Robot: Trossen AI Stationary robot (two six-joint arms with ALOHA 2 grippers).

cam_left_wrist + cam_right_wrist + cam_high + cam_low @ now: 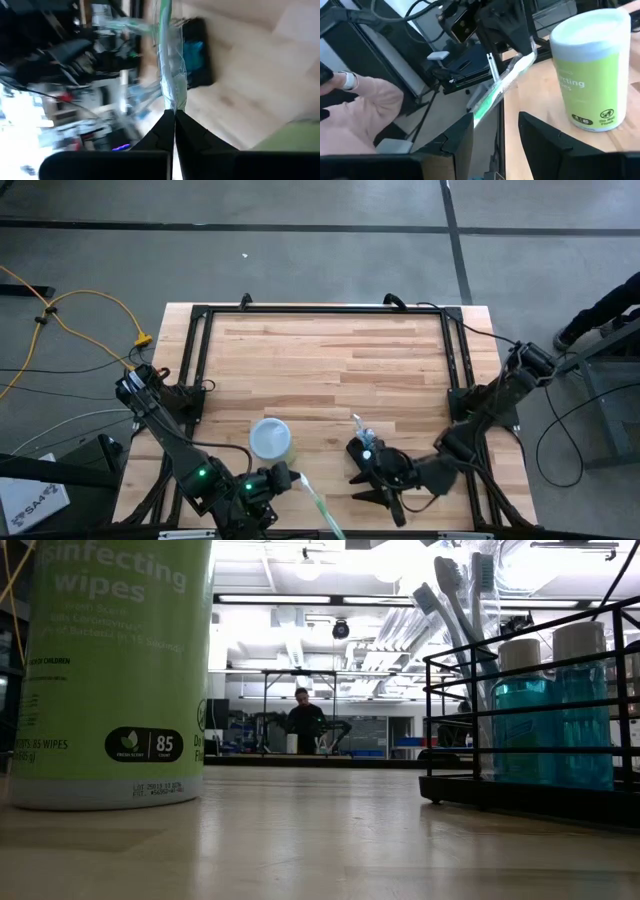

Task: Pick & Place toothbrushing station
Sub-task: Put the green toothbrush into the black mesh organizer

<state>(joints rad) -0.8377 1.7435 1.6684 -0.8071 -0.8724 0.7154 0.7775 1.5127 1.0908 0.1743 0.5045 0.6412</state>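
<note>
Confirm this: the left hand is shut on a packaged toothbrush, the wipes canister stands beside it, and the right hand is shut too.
One thing is wrong: the right hand is open, its fingers standing apart, as the right wrist view shows. The left hand is indeed shut on the packaged toothbrush, with the wipes canister beside it.

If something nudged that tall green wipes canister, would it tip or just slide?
The wipes canister stands upright on the wooden table, tall against its round base, so a high nudge probably tips it and a low one slides it. Once on its side, it would likely roll. How full it is cannot be seen.
</note>
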